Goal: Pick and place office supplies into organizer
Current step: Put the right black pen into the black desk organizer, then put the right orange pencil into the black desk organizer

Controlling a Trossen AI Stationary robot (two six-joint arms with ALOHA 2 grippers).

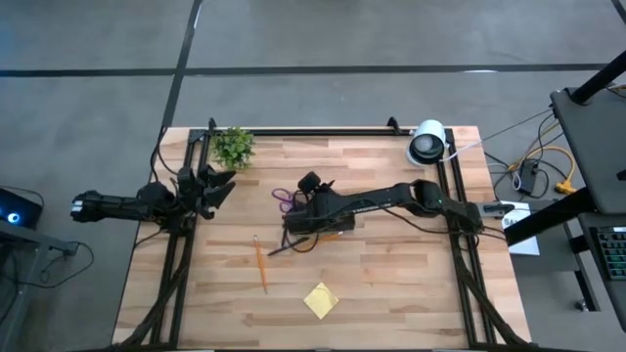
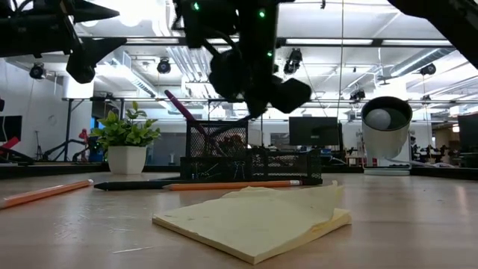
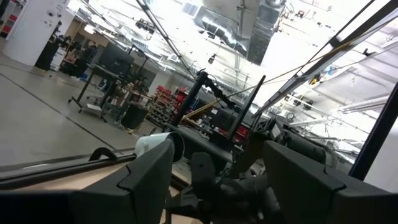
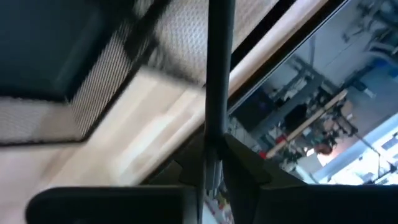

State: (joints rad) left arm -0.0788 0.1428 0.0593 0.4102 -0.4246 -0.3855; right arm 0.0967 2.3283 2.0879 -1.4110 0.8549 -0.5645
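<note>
The black mesh organizer (image 1: pixel 315 225) (image 2: pixel 254 161) (image 4: pixel 62 62) sits mid-table under my right arm. My right gripper (image 1: pixel 311 186) (image 2: pixel 252 104) (image 4: pixel 211 155) hovers over it, shut on a thin dark pen (image 4: pixel 217 74). The purple scissors (image 1: pixel 284 198) are at the organizer's left end; in the low view a purple handle (image 2: pixel 179 108) sticks up slanted from the upright compartment. An orange pencil (image 1: pixel 260 262) (image 2: pixel 231 184) and the yellow sticky-note pad (image 1: pixel 321 299) (image 2: pixel 254 217) lie flat on the table nearer the front. My left gripper (image 1: pixel 210 186) (image 3: pixel 217 180) waits open at the table's left side. My right gripper pinches the dark pen's shaft (image 4: pixel 217 118) between its two fingertips (image 4: pixel 239 158). The fingers lie along the pen, which runs straight on ahead of them past the organizer's mesh wall. The pen's far end is out of the wrist view; whether it rests on anything, I cannot tell.
A small green plant (image 1: pixel 233 147) (image 2: pixel 127 142) stands at the far left, and a round white-and-black device (image 1: pixel 426 143) (image 2: pixel 385 123) at the far right. Another orange pencil (image 2: pixel 45 193) and a dark pen (image 2: pixel 127 185) lie on the table. Black frame rails (image 1: pixel 176 264) run along both sides.
</note>
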